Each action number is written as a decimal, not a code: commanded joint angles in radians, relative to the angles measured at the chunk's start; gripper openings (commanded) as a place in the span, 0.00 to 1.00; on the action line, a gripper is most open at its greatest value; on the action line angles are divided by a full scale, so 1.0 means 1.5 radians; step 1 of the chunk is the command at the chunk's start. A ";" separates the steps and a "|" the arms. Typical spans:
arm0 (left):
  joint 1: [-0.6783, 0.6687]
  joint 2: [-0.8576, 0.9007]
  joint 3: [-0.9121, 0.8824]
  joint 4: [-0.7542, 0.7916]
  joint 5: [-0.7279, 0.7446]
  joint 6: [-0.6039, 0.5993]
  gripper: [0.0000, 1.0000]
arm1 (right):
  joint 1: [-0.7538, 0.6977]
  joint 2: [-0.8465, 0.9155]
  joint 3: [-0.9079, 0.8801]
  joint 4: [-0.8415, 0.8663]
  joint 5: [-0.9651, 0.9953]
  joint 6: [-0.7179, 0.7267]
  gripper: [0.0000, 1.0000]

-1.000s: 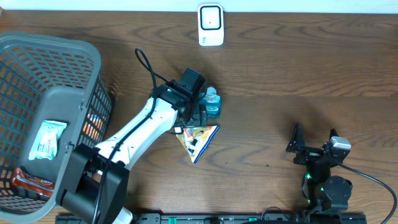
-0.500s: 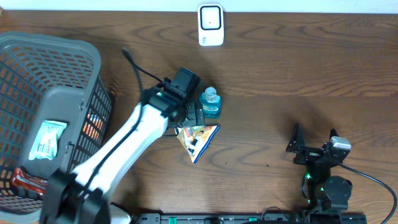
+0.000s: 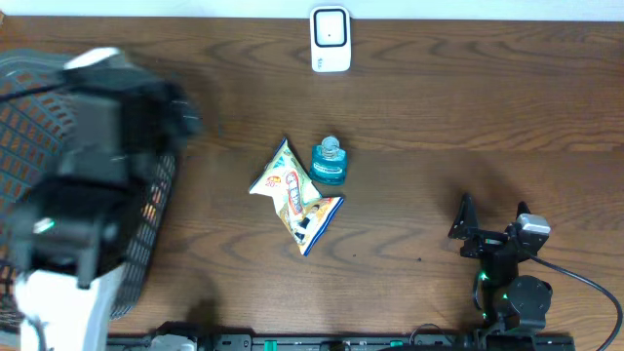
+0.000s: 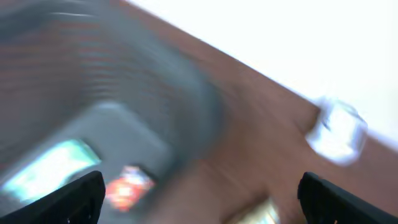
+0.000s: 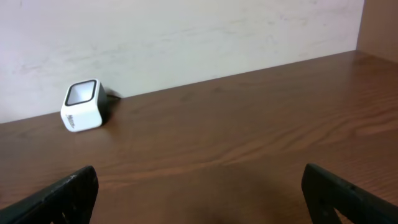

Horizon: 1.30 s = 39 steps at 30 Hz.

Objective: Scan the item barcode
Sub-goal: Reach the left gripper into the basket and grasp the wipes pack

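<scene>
A white barcode scanner (image 3: 331,39) stands at the table's far edge; the right wrist view has it at the left (image 5: 82,106), and the left wrist view shows it as a white blur (image 4: 339,127). A yellow snack packet (image 3: 292,195) lies mid-table beside a small blue bottle (image 3: 330,161). My left gripper (image 4: 205,205) is open and empty, and its arm is a blur over the basket (image 3: 107,185). My right gripper (image 5: 202,199) is open and empty and hovers at the near right (image 3: 487,229).
The grey mesh basket (image 4: 124,93) at the left holds a white-green packet (image 4: 50,168) and a red packet (image 4: 127,183). Bare wood lies between the scanner and the right gripper.
My left arm has swung left, from the snack packet and bottle to over the basket. The packet now lies uncovered on the table. The right arm has not moved.
</scene>
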<state>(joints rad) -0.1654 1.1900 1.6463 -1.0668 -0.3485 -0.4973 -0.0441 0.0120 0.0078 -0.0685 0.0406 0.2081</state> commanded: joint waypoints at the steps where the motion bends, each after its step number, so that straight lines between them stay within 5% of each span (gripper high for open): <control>1: 0.165 -0.009 0.005 -0.058 -0.054 -0.131 0.98 | 0.004 -0.004 -0.002 -0.001 0.003 -0.005 0.99; 5: 0.333 0.009 -0.027 -0.094 -0.018 -0.273 0.98 | 0.004 -0.004 -0.002 -0.001 0.003 -0.005 0.99; 13: 0.542 0.122 -0.145 -0.018 0.177 -0.326 0.98 | 0.004 -0.004 -0.002 -0.001 0.004 -0.005 0.99; 27: 0.554 0.422 -0.182 0.107 0.247 -0.376 0.98 | 0.004 -0.004 -0.002 -0.001 0.004 -0.005 0.99; 39: 0.547 0.557 -0.190 0.159 0.272 -0.374 0.99 | 0.004 -0.004 -0.002 -0.001 0.003 -0.005 0.99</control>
<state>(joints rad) 0.6563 1.9675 1.3712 -0.8467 0.0547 -1.0512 -0.0441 0.0120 0.0078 -0.0685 0.0406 0.2081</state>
